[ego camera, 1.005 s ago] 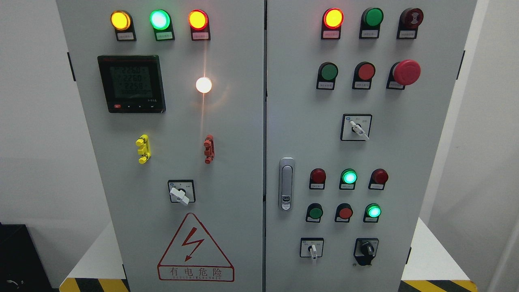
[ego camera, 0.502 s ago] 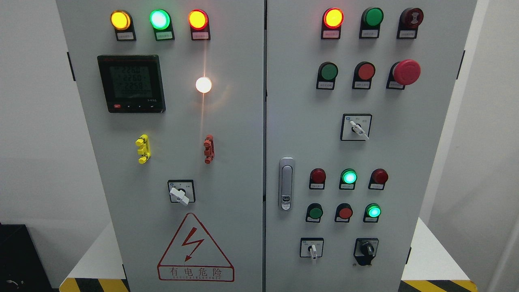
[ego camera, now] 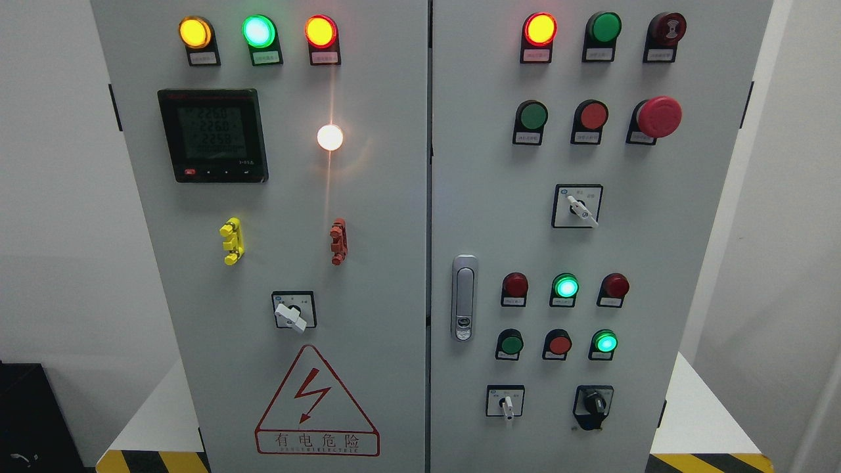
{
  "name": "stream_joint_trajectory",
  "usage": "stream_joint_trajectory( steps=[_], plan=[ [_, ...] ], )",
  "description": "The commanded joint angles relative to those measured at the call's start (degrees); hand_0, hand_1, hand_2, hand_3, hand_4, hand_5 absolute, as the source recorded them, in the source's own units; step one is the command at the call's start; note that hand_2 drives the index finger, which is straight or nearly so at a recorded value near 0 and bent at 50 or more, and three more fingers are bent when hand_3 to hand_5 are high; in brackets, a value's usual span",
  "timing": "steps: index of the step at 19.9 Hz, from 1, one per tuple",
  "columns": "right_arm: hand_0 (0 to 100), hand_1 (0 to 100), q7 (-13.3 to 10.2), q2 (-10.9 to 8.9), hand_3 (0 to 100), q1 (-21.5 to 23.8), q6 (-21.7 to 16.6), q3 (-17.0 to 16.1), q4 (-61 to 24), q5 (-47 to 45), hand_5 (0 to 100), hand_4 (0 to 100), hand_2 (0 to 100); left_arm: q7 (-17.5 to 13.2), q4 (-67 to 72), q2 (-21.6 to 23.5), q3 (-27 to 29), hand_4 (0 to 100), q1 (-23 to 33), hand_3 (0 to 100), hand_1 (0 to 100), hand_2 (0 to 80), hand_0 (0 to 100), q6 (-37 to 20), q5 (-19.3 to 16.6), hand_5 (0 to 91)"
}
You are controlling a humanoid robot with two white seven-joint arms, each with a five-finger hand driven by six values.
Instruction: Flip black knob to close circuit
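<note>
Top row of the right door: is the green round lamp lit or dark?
Dark. The green lamp shows a flat, dull green with no glow, while the red lamp beside it shines bright with an orange centre.

Grey cabinet (ego camera: 368, 197) with lit lamps; black knob (ego camera: 593, 403) at lower right, beside white-handled switch (ego camera: 506, 402)

plain white walls (ego camera: 52, 197) stand on both sides of the grey electrical cabinet (ego camera: 394, 197), evenly lit, with a soft shadow falling just beside the cabinet's right edge. a white platform (ego camera: 703, 407) shows under the cabinet at both lower corners, its front edge marked with yellow-and-black hazard stripes (ego camera: 709, 462). left of the cabinet, low against the wall, sits a black box-like object (ego camera: 29, 420), too dark to tell more. a bright white lamp glares on the cabinet's left door.
</note>
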Motion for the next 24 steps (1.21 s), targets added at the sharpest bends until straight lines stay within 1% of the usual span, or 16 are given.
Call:
stream_joint_trajectory(
  steps=[1,3,5,7,10,16,18,20,24],
  plan=[
    [0,0,2.05,3.38,100,-3.97,0.08,-2.01,-16.76,7.39,80,86,86,0.04,0.0,0.0,0.0,0,0.0,0,56,0.0,12,0.0,0.0,0.0],
    [0,0,2.93,4.35,100,-5.82,0.16,-2.01,-16.76,8.79,82,87,87,0.04,0.0,0.0,0.0,0,0.0,0,56,0.0,12,0.0,0.0,0.0],
    [0,0,3.55,4.88,100,-8.19,0.25,-2.01,-16.67,10.03,85,89,88,0.04,0.0,0.0,0.0,0,0.0,0,56,0.0,12,0.0,0.0,0.0],
    [0,0,3.81,4.97,100,-10.3,0.86,-1.92,-16.59,10.21,85,90,89,0.04,0.0,0.0,0.0,0,0.0,0,56,0.0,12,0.0,0.0,0.0],
    [0,0,5.48,5.06,100,-13.38,1.92,-1.92,-15.88,11.17,86,90,89,0.04,0.0,0.0,0.0,0,0.0,0,56,0.0,12,0.0,0.0,0.0],
    [0,0,5.57,5.06,100,-17.51,2.1,-2.01,-13.51,13.28,86,90,89,0.04,0.0,0.0,0.0,0,0.0,0,56,0.0,12,0.0,0.0,0.0],
    [0,0,5.66,5.06,100,-19.09,2.8,-1.92,-12.72,13.55,86,90,89,0.04,0.0,0.0,0.0,0,0.0,0,56,0.0,12,0.0,0.0,0.0],
    [0,0,5.57,5.41,100,-20.85,2.8,-1.92,-11.49,13.72,86,90,89,0.04,0.0,0.0,0.0,0,0.0,0,56,0.0,12,0.0,0.0,0.0],
    [0,0,5.66,5.41,100,-24.45,3.24,-2.01,-8.86,14.86,86,90,88,0.04,0.0,0.0,0.0,0,0.0,0,56,0.0,12,0.0,0.0,0.0]
  ],
)
